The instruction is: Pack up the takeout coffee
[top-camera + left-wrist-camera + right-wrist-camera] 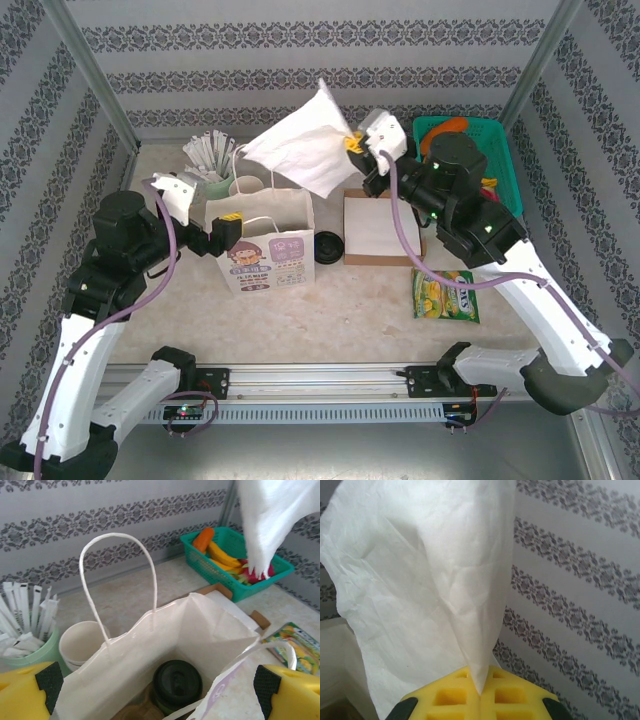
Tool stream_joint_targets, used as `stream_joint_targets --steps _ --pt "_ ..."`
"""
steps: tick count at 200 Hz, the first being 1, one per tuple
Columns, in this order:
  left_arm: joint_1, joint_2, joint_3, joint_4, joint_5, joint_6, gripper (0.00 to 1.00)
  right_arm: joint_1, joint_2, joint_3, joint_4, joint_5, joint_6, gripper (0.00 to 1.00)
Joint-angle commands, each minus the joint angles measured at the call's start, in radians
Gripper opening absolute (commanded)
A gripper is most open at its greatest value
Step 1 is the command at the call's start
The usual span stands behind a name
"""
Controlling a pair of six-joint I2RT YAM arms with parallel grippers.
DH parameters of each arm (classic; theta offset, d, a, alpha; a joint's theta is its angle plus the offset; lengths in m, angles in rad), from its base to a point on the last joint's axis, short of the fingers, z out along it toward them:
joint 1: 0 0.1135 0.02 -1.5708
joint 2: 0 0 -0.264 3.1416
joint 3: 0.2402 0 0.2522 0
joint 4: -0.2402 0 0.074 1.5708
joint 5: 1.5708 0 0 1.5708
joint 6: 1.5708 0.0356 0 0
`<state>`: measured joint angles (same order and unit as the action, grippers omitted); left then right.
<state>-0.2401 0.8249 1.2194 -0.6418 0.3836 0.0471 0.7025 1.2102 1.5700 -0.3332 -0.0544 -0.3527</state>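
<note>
Left gripper (228,228): fingers spread wide at the left end of the paper bag's (268,262) mouth, pinching nothing. I cannot tell whether they touch the paper.
Takeout coffee (177,682): upright at the bottom of the bag, black lid up, seen from the left wrist.
Dark round thing (328,247): on the worktop (360,292) just right of the bag, too small to identify.
Napkin (300,150): hanging in the air above and behind the bag's mouth, broad and limp.
Right gripper (480,682): fingers pressed together on one corner of the napkin.
Stage, as I judge it: the cup is in, and the napkin looks likely to go in after it.
Risk, napkin: a wide sheet held by one corner could snag on the upright handle (118,534) or drape over the rim, especially if released too high.
Risk, bag: it is tall and light, so a nudge from either arm could tip it, coffee included.
Risk, lid: pressing anything down onto the cup could loosen the lid and spill the coffee.
</note>
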Motion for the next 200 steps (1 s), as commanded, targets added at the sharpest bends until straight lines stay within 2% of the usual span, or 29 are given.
stream_joint_targets --steps 1,19,71,93,120,153,200 --pt "0.01 -0.003 0.017 0.004 -0.014 0.039 1.0 0.078 0.064 0.071 -0.029 0.023 -0.129 0.0" --pt "0.01 -0.02 0.022 0.005 -0.038 0.046 1.0 0.14 0.123 0.121 -0.035 0.043 -0.22 0.0" --pt "0.011 -0.017 0.045 -0.025 -0.266 -0.003 1.0 0.226 0.28 0.26 -0.073 0.052 -0.371 0.0" --pt "0.01 -0.028 0.029 -0.024 -0.344 -0.019 1.0 0.251 0.326 0.283 -0.067 0.134 -0.426 0.0" --pt "0.01 -0.037 0.013 -0.025 -0.399 -0.013 1.0 0.266 0.369 0.35 -0.12 0.229 -0.425 0.0" --pt "0.011 -0.043 0.02 -0.036 -0.542 -0.064 1.0 0.301 0.376 0.381 -0.251 0.294 -0.43 0.0" --pt "0.01 -0.022 0.035 -0.07 -0.573 -0.135 1.0 0.34 0.418 0.428 -0.451 0.384 -0.369 0.0"
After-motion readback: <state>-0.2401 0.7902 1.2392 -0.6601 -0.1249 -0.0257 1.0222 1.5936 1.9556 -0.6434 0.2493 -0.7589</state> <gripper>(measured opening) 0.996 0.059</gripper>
